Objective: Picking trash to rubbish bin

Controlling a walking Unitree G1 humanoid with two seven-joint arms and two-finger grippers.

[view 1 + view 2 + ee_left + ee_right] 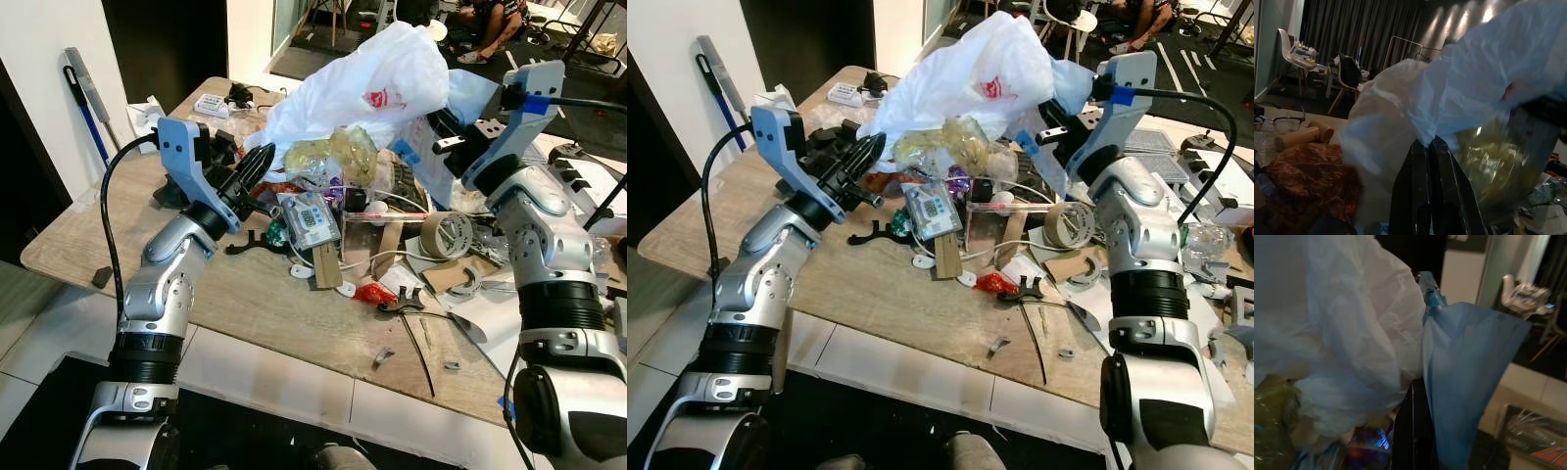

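Up at the far side of the wooden table (pixel 245 313), the right gripper (pixel 1050 110) has its black fingers pinched together on a blue sheet, with the white plastic bag (pixel 377 83) pressed against them. The left gripper (pixel 257 164) has its fingers closed side by side, their tips at the bag's lower left edge; whether they actually pinch the film cannot be told. Just below the bag lies a crumpled yellowish wrapper (pixel 338 152). Around it trash is heaped: a small device with a screen (pixel 309 220), a roll of brown tape (pixel 446 233), a red scrap (pixel 374 292), white cables and cardboard pieces. A blue-handled mop (pixel 86 108) leans against the wall, well apart.
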